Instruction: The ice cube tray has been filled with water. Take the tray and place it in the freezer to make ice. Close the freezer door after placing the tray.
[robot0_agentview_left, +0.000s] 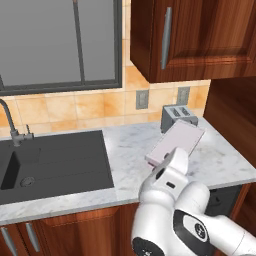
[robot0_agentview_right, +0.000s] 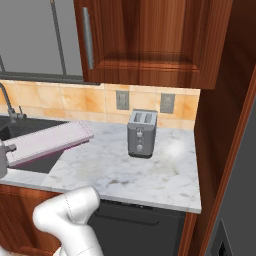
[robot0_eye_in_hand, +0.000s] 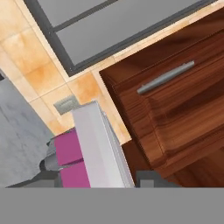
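I count 1 ice cube tray (robot0_agentview_left: 177, 141), 1 toaster (robot0_agentview_right: 142, 133) with 2 slots, 1 sink (robot0_agentview_left: 52, 162) with 1 faucet (robot0_agentview_left: 11, 127), and 2 wall outlets (robot0_agentview_right: 122, 100). I see 1 window (robot0_agentview_left: 60, 42), 1 upper cabinet (robot0_agentview_right: 150, 40) with 1 bar handle (robot0_agentview_right: 88, 37), 1 marble counter (robot0_agentview_right: 150, 172), and 1 gripper (robot0_eye_in_hand: 94, 168).

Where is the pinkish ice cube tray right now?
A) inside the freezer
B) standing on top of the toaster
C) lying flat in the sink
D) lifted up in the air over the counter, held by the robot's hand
D: the ice cube tray hangs tilted above the marble counter, one end at the gripper, apart from the toaster and the sink.
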